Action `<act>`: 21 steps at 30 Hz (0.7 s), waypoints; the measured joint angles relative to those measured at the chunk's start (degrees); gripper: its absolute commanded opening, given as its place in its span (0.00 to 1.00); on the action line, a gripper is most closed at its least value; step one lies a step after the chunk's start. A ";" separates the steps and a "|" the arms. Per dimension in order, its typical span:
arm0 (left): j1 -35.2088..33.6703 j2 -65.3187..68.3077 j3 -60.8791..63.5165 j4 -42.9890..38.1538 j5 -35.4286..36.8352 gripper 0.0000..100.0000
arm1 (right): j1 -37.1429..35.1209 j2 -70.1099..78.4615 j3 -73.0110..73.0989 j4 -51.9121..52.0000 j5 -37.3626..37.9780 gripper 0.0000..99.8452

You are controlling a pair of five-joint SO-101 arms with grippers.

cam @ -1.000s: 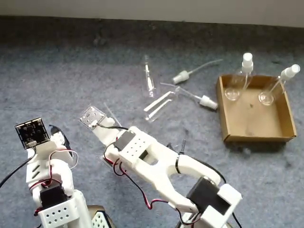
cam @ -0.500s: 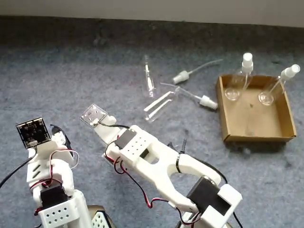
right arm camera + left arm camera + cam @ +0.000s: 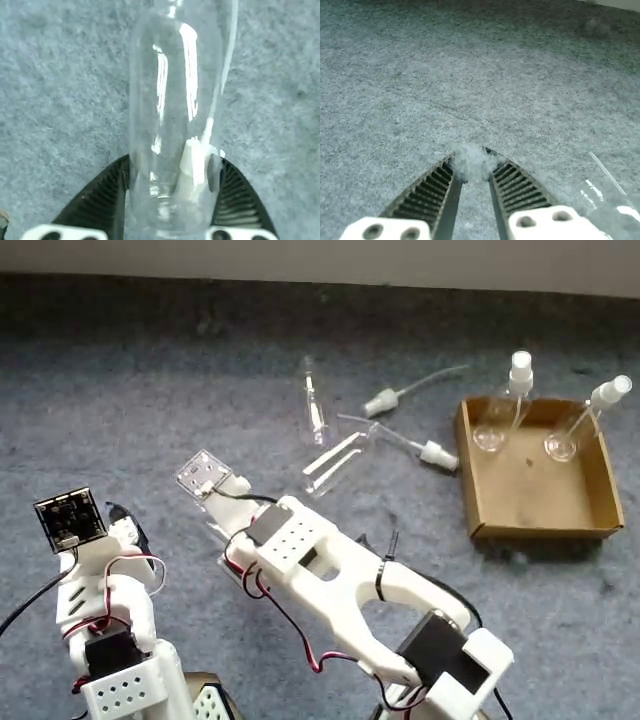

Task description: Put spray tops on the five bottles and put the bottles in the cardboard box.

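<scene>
My right gripper (image 3: 172, 167) is shut on a clear bottle (image 3: 175, 90) that has a white spray top and tube behind it, just above the grey carpet. The right arm (image 3: 300, 555) stretches across the middle of the high view. My left gripper (image 3: 470, 162) is shut, with a tuft of lint at its tips, at the lower left beside the held bottle (image 3: 615, 207). Two bare bottles (image 3: 315, 410) (image 3: 335, 462) lie on the carpet. Loose spray tops (image 3: 383, 401) (image 3: 438, 454) lie near them. The cardboard box (image 3: 530, 502) holds two capped bottles (image 3: 495, 425) (image 3: 567, 435).
The grey carpet (image 3: 120, 390) is open at the left and far side. The left arm (image 3: 105, 620) stands close beside the right arm. A wall edge runs along the far side.
The right arm has shifted slightly away and to the right, and its gripper has closed on the bottle. The left arm has not moved.
</scene>
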 measured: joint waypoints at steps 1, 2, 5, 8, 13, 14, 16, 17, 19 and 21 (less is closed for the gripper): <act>0.00 0.00 0.00 0.00 0.00 0.01 | 0.35 -0.62 -0.97 2.29 0.00 0.12; 0.00 0.00 0.00 0.00 0.00 0.01 | 0.97 -1.41 -1.67 3.96 0.00 0.12; 0.00 0.00 0.00 0.00 0.00 0.01 | 4.40 -6.42 -3.60 9.05 0.00 0.12; 0.00 0.00 0.00 0.00 0.00 0.01 | 8.70 -13.54 -4.84 12.92 0.00 0.12; 0.00 0.00 0.00 0.00 0.00 0.01 | 15.56 -26.55 -4.57 18.20 0.00 0.12; 0.35 0.00 0.00 0.00 0.00 0.01 | 16.62 -29.01 -3.78 19.43 0.00 0.12; 2.73 0.00 0.00 0.00 0.00 0.01 | 17.76 -33.93 -0.70 21.10 0.35 0.12; 3.78 0.00 0.00 0.00 0.00 0.01 | 17.85 -36.22 1.49 21.27 1.58 0.12; 5.45 0.00 0.53 0.00 0.00 0.01 | 17.85 -40.88 6.51 21.45 5.19 0.12; 6.07 0.00 0.53 0.00 0.00 0.01 | 18.02 -45.27 11.69 21.36 8.18 0.12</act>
